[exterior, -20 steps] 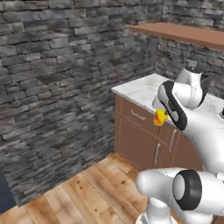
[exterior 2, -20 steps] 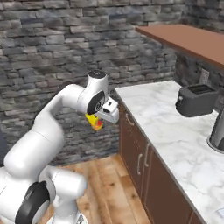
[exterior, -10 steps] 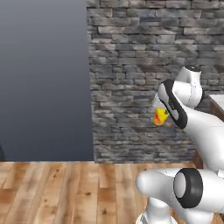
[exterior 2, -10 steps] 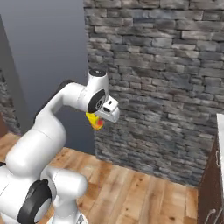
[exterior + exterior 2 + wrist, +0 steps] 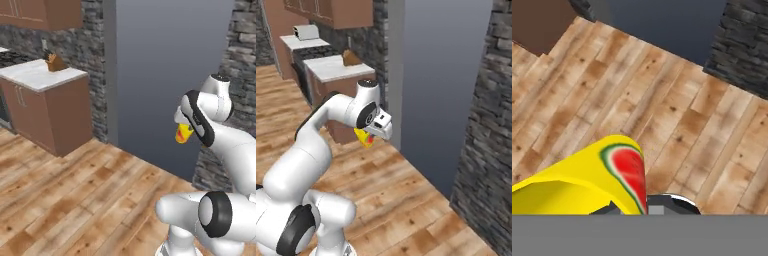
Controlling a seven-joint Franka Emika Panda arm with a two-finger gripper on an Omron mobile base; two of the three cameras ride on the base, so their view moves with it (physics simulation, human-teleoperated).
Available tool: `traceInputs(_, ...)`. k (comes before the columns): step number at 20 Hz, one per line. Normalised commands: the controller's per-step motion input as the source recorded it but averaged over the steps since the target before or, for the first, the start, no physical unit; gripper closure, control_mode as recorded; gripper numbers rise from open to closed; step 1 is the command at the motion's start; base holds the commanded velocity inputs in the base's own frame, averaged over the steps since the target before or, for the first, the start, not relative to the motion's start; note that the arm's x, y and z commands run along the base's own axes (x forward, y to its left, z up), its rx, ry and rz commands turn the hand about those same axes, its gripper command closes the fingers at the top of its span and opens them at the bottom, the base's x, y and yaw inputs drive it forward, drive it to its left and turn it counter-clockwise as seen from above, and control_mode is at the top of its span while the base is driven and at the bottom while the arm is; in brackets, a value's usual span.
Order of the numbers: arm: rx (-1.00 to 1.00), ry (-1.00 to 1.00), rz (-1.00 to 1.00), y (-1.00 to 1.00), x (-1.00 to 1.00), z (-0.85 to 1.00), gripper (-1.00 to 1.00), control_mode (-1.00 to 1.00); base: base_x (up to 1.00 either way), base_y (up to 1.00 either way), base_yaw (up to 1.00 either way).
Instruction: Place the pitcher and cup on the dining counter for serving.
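The cup (image 5: 183,134) is a small yellow tumbler with a red watermelon patch, and my gripper (image 5: 183,129) is shut on it, holding it in the air at about chest height over the wooden floor. From the right base view the cup (image 5: 364,138) hangs just below the white hand, with the gripper (image 5: 369,137) clamped on its rim side. Through the hand view the cup (image 5: 587,181) lies tilted across the lower left, its patch facing up, above the floor planks. The pitcher and the dining counter are out of view.
A brown cabinet with a marble top (image 5: 39,76) and a knife block (image 5: 54,62) stands at the left. A tall grey-blue panel (image 5: 170,75) rises straight ahead, and a stone wall (image 5: 245,60) stands on the right. Open wooden floor (image 5: 75,200) lies in front.
Both base views have swung with the base: the counter with drawers slid out, the grey panel and another cabinet came in. The cup stays held in the shut gripper.
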Motion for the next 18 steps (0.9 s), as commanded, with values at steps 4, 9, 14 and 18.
traceInputs(4, 0.00, 0.00, 0.00, 0.00, 0.00, 0.00, 1.00, 1.00, 0.00, 0.00, 1.00)
traceInputs(9, 0.00, 0.00, 0.00, 0.00, 0.00, 0.00, 1.00, 1.00, 0.00, 0.05, 1.00)
traceInputs(14, 0.00, 0.00, 0.00, 0.00, 0.00, 0.00, 1.00, 1.00, 0.02, 0.40, 0.92)
traceInputs(18, 0.00, 0.00, 0.00, 0.00, 0.00, 0.00, 1.00, 1.00, 0.41, 0.83, 0.68)
